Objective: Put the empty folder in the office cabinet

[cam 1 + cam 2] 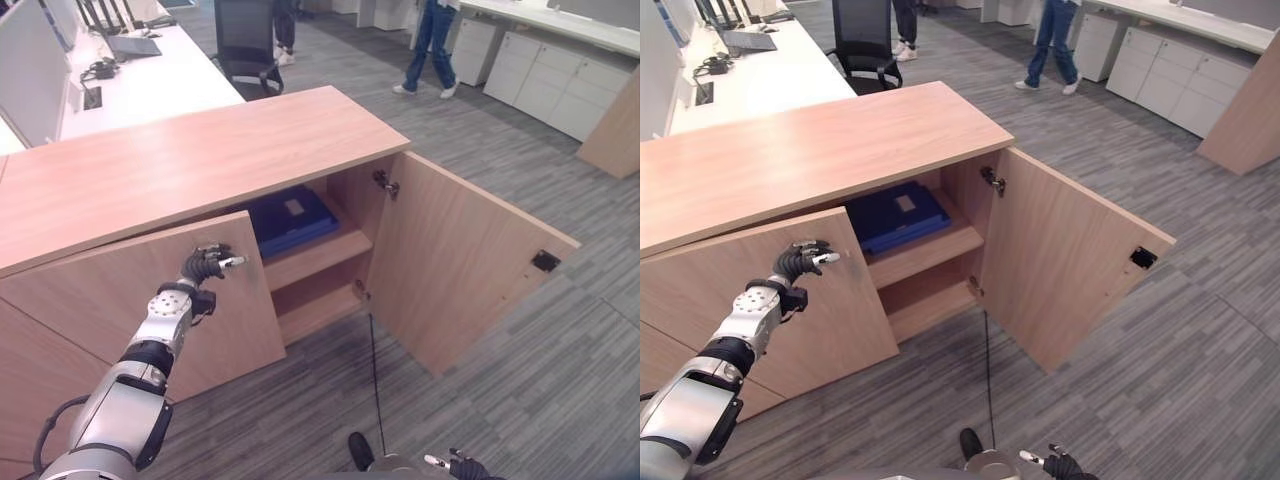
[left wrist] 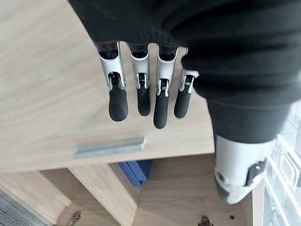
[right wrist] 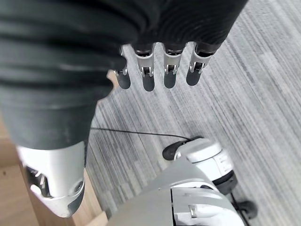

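The blue folder (image 1: 290,220) lies on the upper shelf inside the cabinet (image 1: 200,160). The left robot hand (image 1: 208,264), fingers relaxed and empty, is at the left door (image 1: 150,320); closing both doors seems next. The right robot hand (image 1: 1060,466) hangs empty, fingers loose.

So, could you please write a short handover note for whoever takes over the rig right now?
Left hand: open, fingers straight, at the top edge of the left door near its handle, holding nothing.
Right hand: open, low by the robot's side over the carpet, holding nothing.
Folder: blue, lying on the cabinet's upper shelf.
Done: folder is inside.
Left: right door stands wide open, left door partly open; probably close both.
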Tool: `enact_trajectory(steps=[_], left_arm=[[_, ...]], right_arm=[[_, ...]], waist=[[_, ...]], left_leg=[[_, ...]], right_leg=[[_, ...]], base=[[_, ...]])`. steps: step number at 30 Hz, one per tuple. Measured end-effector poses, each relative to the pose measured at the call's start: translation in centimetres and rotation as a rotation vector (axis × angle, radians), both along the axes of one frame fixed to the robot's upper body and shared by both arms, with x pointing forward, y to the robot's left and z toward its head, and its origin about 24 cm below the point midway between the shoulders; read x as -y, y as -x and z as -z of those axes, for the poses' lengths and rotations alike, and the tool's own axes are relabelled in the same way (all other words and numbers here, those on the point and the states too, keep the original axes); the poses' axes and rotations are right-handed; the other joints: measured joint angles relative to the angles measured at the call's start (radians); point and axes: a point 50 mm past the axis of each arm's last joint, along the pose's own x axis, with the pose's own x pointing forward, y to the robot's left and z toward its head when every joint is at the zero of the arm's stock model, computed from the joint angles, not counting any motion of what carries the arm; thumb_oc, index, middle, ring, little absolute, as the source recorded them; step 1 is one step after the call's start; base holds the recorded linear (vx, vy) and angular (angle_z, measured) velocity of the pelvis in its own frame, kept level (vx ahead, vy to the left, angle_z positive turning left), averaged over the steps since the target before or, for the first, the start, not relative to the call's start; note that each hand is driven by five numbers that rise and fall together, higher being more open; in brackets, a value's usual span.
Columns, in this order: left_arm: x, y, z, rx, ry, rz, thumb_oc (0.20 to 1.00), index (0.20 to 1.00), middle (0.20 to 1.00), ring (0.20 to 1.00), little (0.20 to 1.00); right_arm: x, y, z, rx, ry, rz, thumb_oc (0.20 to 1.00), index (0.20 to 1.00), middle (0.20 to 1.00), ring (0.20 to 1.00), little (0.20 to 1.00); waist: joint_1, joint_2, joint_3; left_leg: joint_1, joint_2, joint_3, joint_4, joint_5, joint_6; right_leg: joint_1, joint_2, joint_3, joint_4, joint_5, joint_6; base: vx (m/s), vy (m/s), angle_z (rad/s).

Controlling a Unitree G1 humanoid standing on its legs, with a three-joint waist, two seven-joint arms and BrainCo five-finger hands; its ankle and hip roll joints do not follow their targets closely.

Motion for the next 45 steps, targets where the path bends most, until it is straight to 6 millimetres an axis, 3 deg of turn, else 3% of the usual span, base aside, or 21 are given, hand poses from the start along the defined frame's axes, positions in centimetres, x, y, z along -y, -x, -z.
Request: enact_trajectory(steps=[5, 10, 11, 12, 13, 15, 16, 18, 20, 22, 25, 28, 34, 37, 38, 40, 41, 42, 43, 44, 45], left_arm=[[1.9, 1.4, 2.8, -0.026, 0.112, -0.028, 1.000, 1.000, 1.000, 1.000, 1.000], [6.3, 7.7, 9.1, -0.163, 0.271, 0.011, 1.000, 1.000, 1.000, 1.000, 1.000], [6.8, 8.1, 9.0, -0.156, 0.277, 0.031, 1.000, 1.000, 1.000, 1.000, 1.000], [7.6, 9.1, 9.4, -0.170, 0.279, 0.085, 1.000, 1.000, 1.000, 1.000, 1.000], [8.0, 11.0, 10.3, -0.217, 0.274, 0.137, 1.000, 1.000, 1.000, 1.000, 1.000], [7.8, 12.6, 11.3, -0.272, 0.255, 0.156, 1.000, 1.000, 1.000, 1.000, 1.000], [7.3, 13.7, 11.9, -0.310, 0.239, 0.159, 1.000, 1.000, 1.000, 1.000, 1.000], [6.5, 15.1, 12.8, -0.376, 0.217, 0.151, 1.000, 1.000, 1.000, 1.000, 1.000], [7.8, 16.0, 14.2, -0.438, 0.263, 0.135, 1.000, 1.000, 1.000, 1.000, 1.000], [9.0, 17.2, 15.2, -0.490, 0.284, 0.161, 1.000, 1.000, 1.000, 1.000, 1.000], [9.7, 18.3, 16.1, -0.550, 0.272, 0.180, 1.000, 1.000, 1.000, 1.000, 1.000], [8.9, 18.5, 16.7, -0.597, 0.231, 0.152, 1.000, 1.000, 1.000, 1.000, 1.000], [6.6, 21.3, 18.2, -0.722, 0.208, 0.020, 1.000, 1.000, 1.000, 1.000, 1.000], [5.3, 22.0, 18.4, -0.761, 0.180, -0.024, 1.000, 1.000, 1.000, 1.000, 1.000], [5.3, 22.3, 18.5, -0.773, 0.182, -0.033, 1.000, 1.000, 1.000, 1.000, 1.000], [5.9, 22.3, 18.7, -0.776, 0.200, -0.025, 1.000, 1.000, 1.000, 1.000, 1.000], [6.1, 22.5, 18.8, -0.780, 0.208, -0.026, 1.000, 1.000, 1.000, 1.000, 1.000], [6.0, 22.1, 18.6, -0.764, 0.203, -0.022, 1.000, 1.000, 1.000, 1.000, 1.000], [6.5, 21.4, 18.6, -0.757, 0.210, -0.011, 1.000, 1.000, 1.000, 1.000, 1.000], [7.0, 21.1, 18.6, -0.753, 0.217, -0.001, 1.000, 1.000, 1.000, 1.000, 1.000], [7.2, 21.2, 18.7, -0.764, 0.211, 0.014, 1.000, 1.000, 1.000, 1.000, 1.000]], right_arm=[[-0.1, 0.4, 0.1, -0.001, -0.006, 0.029, 1.000, 1.000, 1.000, 1.000, 1.000], [-0.3, -0.4, 0.0, 0.020, -0.008, 0.040, 1.000, 1.000, 1.000, 1.000, 1.000], [0.0, -0.8, -0.1, 0.028, 0.001, 0.049, 1.000, 1.000, 1.000, 1.000, 1.000], [0.4, -1.7, -0.3, 0.046, 0.015, 0.077, 1.000, 1.000, 1.000, 1.000, 1.000], [1.0, -2.9, -0.8, 0.077, 0.031, 0.086, 1.000, 1.000, 1.000, 1.000, 1.000], [0.9, -3.8, -1.0, 0.099, 0.029, 0.083, 1.000, 1.000, 1.000, 1.000, 1.000], [0.8, -4.4, -1.1, 0.114, 0.026, 0.079, 1.000, 1.000, 1.000, 1.000, 1.000], [0.7, -4.7, -1.2, 0.128, 0.023, 0.087, 1.000, 1.000, 1.000, 1.000, 1.000], [1.7, -4.0, -1.3, 0.112, 0.052, 0.103, 1.000, 1.000, 1.000, 1.000, 1.000], [2.4, -3.0, -1.2, 0.089, 0.076, 0.107, 1.000, 1.000, 1.000, 1.000, 1.000], [3.8, -2.3, -1.5, 0.070, 0.118, 0.107, 1.000, 1.000, 1.000, 1.000, 1.000], [3.9, -0.7, -1.1, 0.022, 0.122, 0.111, 1.000, 1.000, 1.000, 1.000, 1.000], [4.1, -0.7, -1.2, 0.023, 0.112, 0.106, 1.000, 1.000, 1.000, 1.000, 1.000], [3.8, -1.3, -1.2, 0.038, 0.100, 0.102, 1.000, 1.000, 1.000, 1.000, 1.000], [3.9, -1.3, -1.3, 0.040, 0.105, 0.104, 1.000, 1.000, 1.000, 1.000, 1.000], [4.5, -1.7, -1.6, 0.050, 0.121, 0.101, 1.000, 1.000, 1.000, 1.000, 1.000], [4.7, -2.3, -1.8, 0.065, 0.127, 0.097, 1.000, 1.000, 1.000, 1.000, 1.000], [4.8, -2.8, -1.9, 0.077, 0.129, 0.093, 1.000, 1.000, 1.000, 1.000, 1.000], [5.2, -3.0, -2.2, 0.080, 0.144, 0.087, 1.000, 1.000, 1.000, 1.000, 1.000], [5.4, -2.9, -2.2, 0.079, 0.150, 0.087, 1.000, 1.000, 1.000, 1.000, 1.000], [5.5, -3.5, -2.4, 0.089, 0.156, 0.071, 1.000, 1.000, 1.000, 1.000, 1.000]], waist=[[0.004, 0.002, 0.002], [0.052, -0.002, 0.027], [0.077, 0.004, 0.041], [0.142, 0.038, 0.064], [0.194, 0.068, 0.080], [0.218, 0.063, 0.076], [0.221, 0.051, 0.068], [0.215, 0.012, 0.046], [0.194, 0.050, 0.041], [0.165, 0.062, 0.036], [0.130, 0.105, 0.012], [0.099, 0.107, 0.004], [0.077, 0.115, 0.010], [0.073, 0.112, 0.029], [0.075, 0.095, 0.035], [0.076, 0.089, 0.033], [0.091, 0.107, 0.024], [0.095, 0.091, 0.036], [0.100, 0.067, 0.049], [0.105, 0.064, 0.048], [0.108, 0.058, 0.053]], left_leg=[[-0.007, 0.000, -0.003, 0.000, 0.000, 0.000], [-0.009, 0.009, -0.016, 0.003, 0.004, 0.003], [-0.002, 0.022, 0.006, 0.003, 0.004, 0.003], [-0.001, 0.054, 0.047, 0.008, 0.003, 0.004], [0.014, 0.090, 0.084, 0.009, 0.003, 0.003], [0.031, 0.099, 0.114, 0.005, 0.004, 0.002], [0.034, 0.097, 0.126, 0.005, 0.004, 0.001], [0.028, 0.088, 0.111, 0.006, 0.010, -0.009], [0.019, 0.139, 0.101, 0.017, 0.038, -0.074], [0.006, 0.165, 0.100, 0.072, 0.059, -0.093], [0.000, 0.192, 0.106, 0.068, 0.068, -0.105], [0.008, 0.210, 0.108, 0.081, 0.073, -0.111], [0.010, 0.260, 0.141, 0.108, 0.071, -0.111], [-0.008, 0.324, 0.142, 0.203, 0.065, -0.100], [-0.023, 0.342, 0.151, 0.253, 0.089, -0.103], [-0.055, 0.345, 0.138, 0.300, 0.245, -0.126], [-0.095, 0.352, 0.100, 0.331, 0.291, -0.120], [-0.112, 0.341, 0.055, 0.357, 0.251, -0.153], [-0.129, 0.233, -0.058, 0.314, 0.096, -0.181], [-0.125, 0.188, -0.075, 0.258, 0.076, -0.171], [-0.141, 0.093, -0.045, 0.178, 0.043, -0.117]], right_leg=[[-0.005, 0.000, -0.005, 0.005, 0.004, -0.004], [-0.003, -0.011, -0.081, 0.005, -0.012, -0.007], [-0.016, -0.041, -0.219, 0.014, -0.043, -0.006], [-0.049, -0.101, -0.467, 0.111, -0.065, -0.008], [-0.064, -0.209, -0.611, 0.273, -0.105, 0.043], [-0.058, -0.307, -0.694, 0.362, -0.129, 0.062], [-0.047, -0.341, -0.693, 0.358, -0.128, 0.067], [0.007, -0.351, -0.585, 0.205, -0.065, 0.118], [0.047, -0.289, -0.544, 0.170, -0.030, 0.102], [0.060, -0.263, -0.481, 0.151, -0.077, 0.092], [0.064, -0.224, -0.462, 0.109, -0.058, 0.076], [0.057, -0.202, -0.438, 0.075, -0.034, 0.076], [-0.002, -0.146, -0.377, 0.080, -0.034, 0.061], [-0.107, -0.104, -0.376, 0.296, -0.124, -0.001], [-0.103, -0.098, -0.363, 0.294, -0.131, -0.010], [-0.035, -0.083, -0.375, 0.146, -0.132, -0.009], [-0.027, -0.071, -0.380, 0.132, -0.141, -0.014], [-0.057, -0.075, -0.379, 0.188, -0.149, -0.050], [-0.065, -0.094, -0.312, 0.174, -0.073, -0.102], [-0.064, -0.101, -0.312, 0.151, -0.073, -0.101], [-0.057, -0.101, -0.306, 0.087, -0.074, -0.091]], base=[[-0.02, -0.006, 0.01], [-0.13, -0.076, 0.06], [-0.19, -0.081, -0.44], [-0.17, -0.125, -0.85], [-0.12, -0.168, -0.76], [0.02, -0.212, -0.50], [0.06, -0.139, -0.48], [0.04, -0.160, -0.22], [0.03, -0.283, 0.11], [0.01, -0.212, -0.20], [0.05, -0.256, -0.27], [0.02, -0.205, -0.25], [0.05, -0.243, -0.45], [0.10, -0.228, -0.44], [0.06, -0.074, -0.30], [0.09, -0.107, -0.53], [0.11, -0.120, -0.63], [0.12, -0.122, -0.52], [0.07, -0.083, -0.36], [0.08, -0.058, -0.53], [0.12, -0.034, -0.63]])
